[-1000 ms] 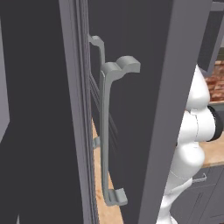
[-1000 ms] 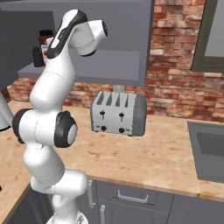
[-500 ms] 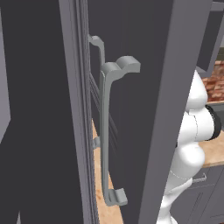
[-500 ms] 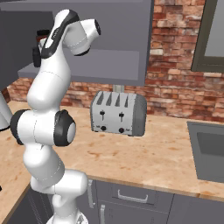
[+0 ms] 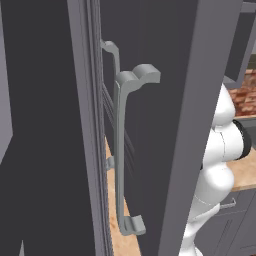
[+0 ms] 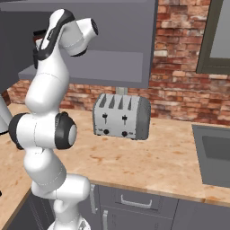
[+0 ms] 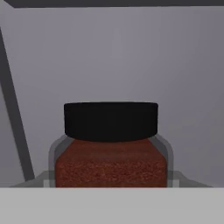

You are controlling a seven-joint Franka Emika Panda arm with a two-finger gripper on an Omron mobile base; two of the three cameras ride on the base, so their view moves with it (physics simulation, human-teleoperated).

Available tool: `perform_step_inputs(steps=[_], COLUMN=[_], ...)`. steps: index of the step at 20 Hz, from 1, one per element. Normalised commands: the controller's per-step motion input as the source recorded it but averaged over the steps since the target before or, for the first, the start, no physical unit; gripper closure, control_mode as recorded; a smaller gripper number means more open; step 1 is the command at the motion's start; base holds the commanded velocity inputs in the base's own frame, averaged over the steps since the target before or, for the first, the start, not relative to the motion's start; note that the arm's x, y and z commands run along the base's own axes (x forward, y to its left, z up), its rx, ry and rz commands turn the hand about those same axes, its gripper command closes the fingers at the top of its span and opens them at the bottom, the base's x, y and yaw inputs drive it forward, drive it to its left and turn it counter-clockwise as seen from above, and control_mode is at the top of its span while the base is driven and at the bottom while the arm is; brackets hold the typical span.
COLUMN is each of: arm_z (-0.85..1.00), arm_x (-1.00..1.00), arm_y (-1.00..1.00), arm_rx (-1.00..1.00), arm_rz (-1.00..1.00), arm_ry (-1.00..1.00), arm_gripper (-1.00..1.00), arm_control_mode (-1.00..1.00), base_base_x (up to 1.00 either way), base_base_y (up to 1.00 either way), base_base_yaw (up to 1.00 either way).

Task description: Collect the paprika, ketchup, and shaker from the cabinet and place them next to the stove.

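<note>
The paprika (image 7: 111, 148) fills the lower middle of the hand view, very close: a black cap over a glass jar of red-brown powder, upright on the grey shelf of the cabinet (image 6: 112, 63). In the right base view my arm reaches up and left into the cabinet, and the jar's dark cap (image 6: 39, 33) peeks out just above my gripper (image 6: 37, 50). The fingers show at both sides of the jar at the bottom of the hand view. The dark shaker is partly in view at the left edge of my arm; the ketchup and the stove are out of view.
The open cabinet door (image 5: 165, 100) with its bar handle (image 5: 122, 150) stands close in front of the left base camera. A silver four-slot toaster (image 6: 121, 117) sits on the wooden counter (image 6: 157, 161) against the brick wall. A sink (image 6: 215, 152) lies at the right.
My wrist has shifted a little further left into the cabinet. The jar has moved left with my arm; the toaster has not moved.
</note>
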Motion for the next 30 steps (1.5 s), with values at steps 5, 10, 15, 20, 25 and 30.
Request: perform_step_inputs(steps=[5,10,15,20,25,30], arm_z=[0.0,0.0,0.0,0.0,0.0,0.0], arm_x=[0.0,-0.17,-0.35,-0.37,-0.42,-0.43], arm_y=[0.0,0.0,0.0,0.0,-0.07,-0.02], arm_rx=[0.0,0.0,0.0,0.0,0.01,0.02], arm_rz=[0.0,0.0,0.0,0.0,0.0,0.03], arm_ry=[0.0,-0.03,-0.07,-0.09,-0.1,-0.12], arm_gripper=[1.0,1.0,1.0,1.0,1.0,1.0], arm_control_mode=[-1.0,-1.0,-1.0,-1.0,-1.0,-1.0], base_base_x=[0.0,0.0,0.0,0.0,0.0,0.0], base_base_y=[0.0,0.0,0.0,0.0,0.0,0.0], base_base_yaw=[0.0,0.0,0.0,0.0,0.0,0.0])
